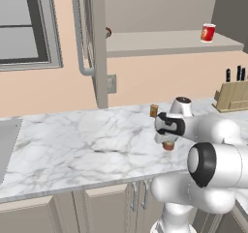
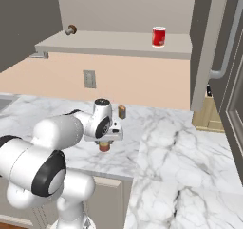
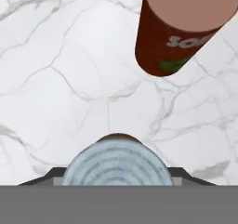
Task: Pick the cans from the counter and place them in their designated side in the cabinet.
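The gripper (image 1: 167,139) hangs low over the near middle of the counter (image 1: 72,145), directly above a short can (image 1: 168,146) whose brownish base shows just under the hand. In the hand view this can's ringed grey top (image 3: 116,163) sits close between the dark fingertips (image 3: 183,174), which flank it on both sides, so the claw looks closed down to the can's width; whether the pads actually press on it, or whether the can stands on the marble or is lifted clear, I cannot tell. A second, taller dark red can (image 1: 154,110) stands on the counter, near the gripper. Up in the open cabinet (image 1: 169,42), a bright red can with a white rim (image 1: 208,33) stands at the right end of the shelf, and a small brown round thing (image 1: 108,32) sits at the left end by the door (image 1: 92,43). By my reading the task is near its start: both cans are at counter level, neither is on the shelf, and each has to be lifted and set on its side of the cabinet.
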Motion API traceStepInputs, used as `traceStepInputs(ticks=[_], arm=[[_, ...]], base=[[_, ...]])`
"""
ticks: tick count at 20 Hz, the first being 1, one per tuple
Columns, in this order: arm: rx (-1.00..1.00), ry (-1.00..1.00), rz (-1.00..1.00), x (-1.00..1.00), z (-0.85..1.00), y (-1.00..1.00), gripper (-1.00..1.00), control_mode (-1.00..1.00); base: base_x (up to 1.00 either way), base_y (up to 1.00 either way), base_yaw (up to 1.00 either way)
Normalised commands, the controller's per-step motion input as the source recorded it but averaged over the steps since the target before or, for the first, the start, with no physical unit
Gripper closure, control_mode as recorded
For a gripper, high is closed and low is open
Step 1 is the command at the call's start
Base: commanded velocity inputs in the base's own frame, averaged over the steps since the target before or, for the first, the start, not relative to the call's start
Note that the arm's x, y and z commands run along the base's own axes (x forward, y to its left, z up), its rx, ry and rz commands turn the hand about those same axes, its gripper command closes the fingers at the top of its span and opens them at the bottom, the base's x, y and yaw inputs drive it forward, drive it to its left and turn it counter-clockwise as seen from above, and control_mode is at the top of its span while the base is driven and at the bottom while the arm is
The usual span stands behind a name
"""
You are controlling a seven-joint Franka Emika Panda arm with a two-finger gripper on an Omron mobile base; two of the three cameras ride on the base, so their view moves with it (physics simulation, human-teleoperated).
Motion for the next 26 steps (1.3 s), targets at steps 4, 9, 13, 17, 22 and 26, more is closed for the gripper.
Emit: traceStepInputs(ticks=[4, 9, 13, 17, 22, 26], arm=[[0.00, 0.00, 0.01, 0.00, 0.34, -0.08, 1.00, -1.00], [0.00, 0.00, 0.01, 0.00, 0.37, -0.04, 1.00, -1.00], [0.00, 0.00, 0.01, 0.00, 0.37, -0.05, 1.00, -1.00], [0.00, 0.00, 0.03, 0.00, 0.30, -0.08, 1.00, -1.00], [0.00, -0.02, 0.04, 0.00, 0.28, -0.09, 1.00, -1.00], [0.00, -0.04, 0.05, 0.00, 0.30, -0.07, 1.00, -1.00]], base=[[0.00, 0.00, 0.00], [0.00, 0.00, 0.00], [0.00, 0.00, 0.00], [0.00, 0.00, 0.00], [0.00, 0.00, 0.00], [0.00, 0.00, 0.00]])
